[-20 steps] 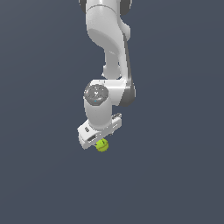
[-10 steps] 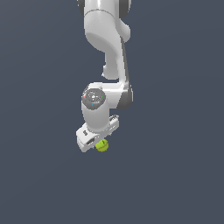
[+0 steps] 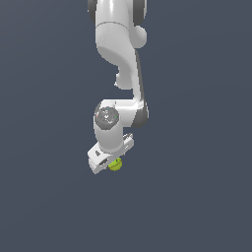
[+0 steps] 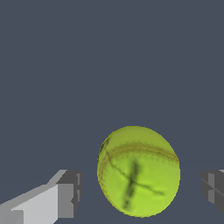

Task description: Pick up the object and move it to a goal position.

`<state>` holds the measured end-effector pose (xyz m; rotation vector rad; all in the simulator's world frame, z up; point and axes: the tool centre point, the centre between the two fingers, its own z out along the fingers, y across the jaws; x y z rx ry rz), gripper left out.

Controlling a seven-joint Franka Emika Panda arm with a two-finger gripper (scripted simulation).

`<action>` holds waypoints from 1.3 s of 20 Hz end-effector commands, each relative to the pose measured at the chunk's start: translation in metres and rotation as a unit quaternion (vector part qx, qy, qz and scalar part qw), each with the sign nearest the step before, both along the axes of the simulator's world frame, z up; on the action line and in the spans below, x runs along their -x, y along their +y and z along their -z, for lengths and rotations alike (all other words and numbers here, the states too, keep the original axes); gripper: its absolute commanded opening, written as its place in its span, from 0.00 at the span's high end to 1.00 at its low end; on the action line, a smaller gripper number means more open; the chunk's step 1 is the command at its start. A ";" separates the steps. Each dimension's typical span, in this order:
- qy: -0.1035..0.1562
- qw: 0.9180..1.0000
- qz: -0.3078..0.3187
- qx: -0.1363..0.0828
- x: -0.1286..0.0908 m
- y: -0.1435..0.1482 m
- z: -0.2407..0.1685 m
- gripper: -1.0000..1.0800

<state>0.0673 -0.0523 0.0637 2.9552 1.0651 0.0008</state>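
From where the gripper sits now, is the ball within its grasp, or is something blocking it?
Probably yes. The ball lies between the open gripper's fingers, gaps on both sides, nothing in between.

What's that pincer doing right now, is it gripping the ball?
Pincer: open, fingers either side of the small yellow-green seamed ball, not touching it.

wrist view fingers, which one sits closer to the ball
The finger with a pale grey body behind its dark pad: its gap to the ball looks slightly narrower. The other finger shows only a dark pad. Neither touches.
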 end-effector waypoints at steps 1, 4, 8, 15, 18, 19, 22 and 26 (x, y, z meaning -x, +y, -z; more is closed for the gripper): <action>0.000 1.000 -0.001 0.000 0.001 0.000 0.013 0.04; 0.000 1.000 -0.001 0.000 0.000 0.000 0.022 0.04; 0.000 1.000 -0.001 0.000 -0.001 0.000 0.022 0.04; 0.000 1.000 -0.001 0.000 -0.001 0.000 0.022 1.00; 0.000 1.000 -0.001 0.000 -0.001 0.000 0.022 1.00; 0.001 1.000 -0.001 0.000 0.000 0.000 0.023 1.00; 0.001 1.000 -0.001 0.000 0.000 0.001 0.021 1.00; 0.001 1.000 -0.001 0.000 0.004 0.005 0.014 1.00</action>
